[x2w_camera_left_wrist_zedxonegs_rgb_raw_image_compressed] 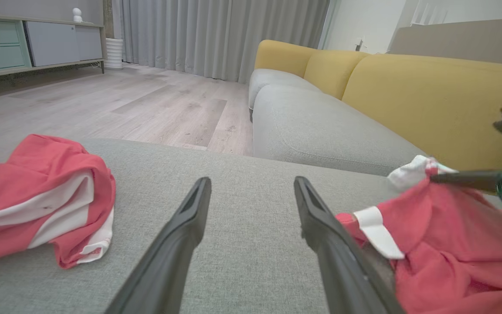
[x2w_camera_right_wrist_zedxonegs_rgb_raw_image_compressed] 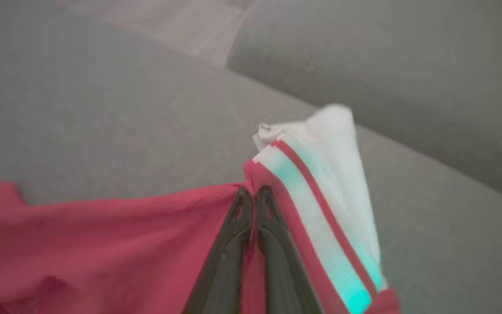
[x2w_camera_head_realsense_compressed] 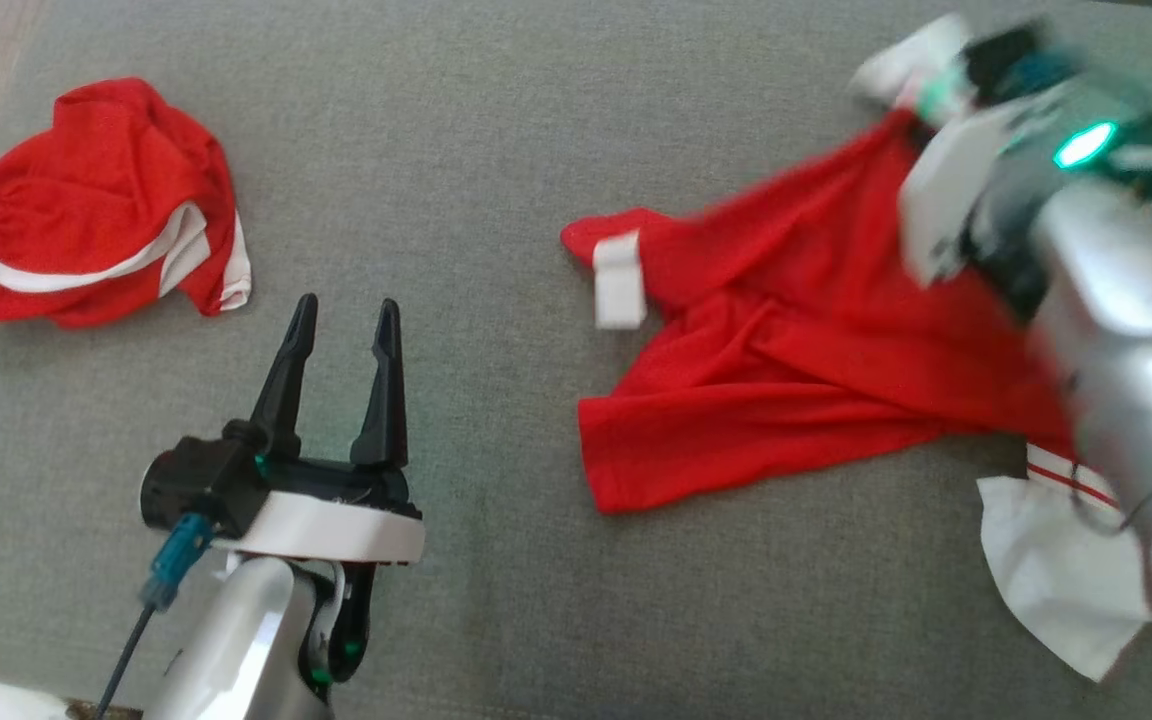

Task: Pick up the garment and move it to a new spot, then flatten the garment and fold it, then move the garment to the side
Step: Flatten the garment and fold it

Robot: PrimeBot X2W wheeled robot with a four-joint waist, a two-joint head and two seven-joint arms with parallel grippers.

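Note:
A red garment with white trim point(x2w_camera_head_realsense_compressed: 796, 350) lies stretched across the grey cushion at the right, partly lifted at its far corner. My right gripper point(x2w_camera_right_wrist_zedxonegs_rgb_raw_image_compressed: 253, 192) is shut on that red and white corner, fingers pressed together on the cloth; in the head view the right gripper point(x2w_camera_head_realsense_compressed: 911, 100) is blurred at the top right. The same garment point(x2w_camera_left_wrist_zedxonegs_rgb_raw_image_compressed: 442, 244) appears low right in the left wrist view. My left gripper point(x2w_camera_head_realsense_compressed: 346, 315) hovers open over bare cushion at the lower left, and its fingers point(x2w_camera_left_wrist_zedxonegs_rgb_raw_image_compressed: 190, 218) hold nothing.
A second red and white garment point(x2w_camera_head_realsense_compressed: 86, 210) lies bunched at the far left of the cushion point(x2w_camera_head_realsense_compressed: 456, 150). A yellow-backed sofa point(x2w_camera_left_wrist_zedxonegs_rgb_raw_image_compressed: 408, 96) stands beyond, with wooden floor point(x2w_camera_left_wrist_zedxonegs_rgb_raw_image_compressed: 124, 104) and a cabinet behind it.

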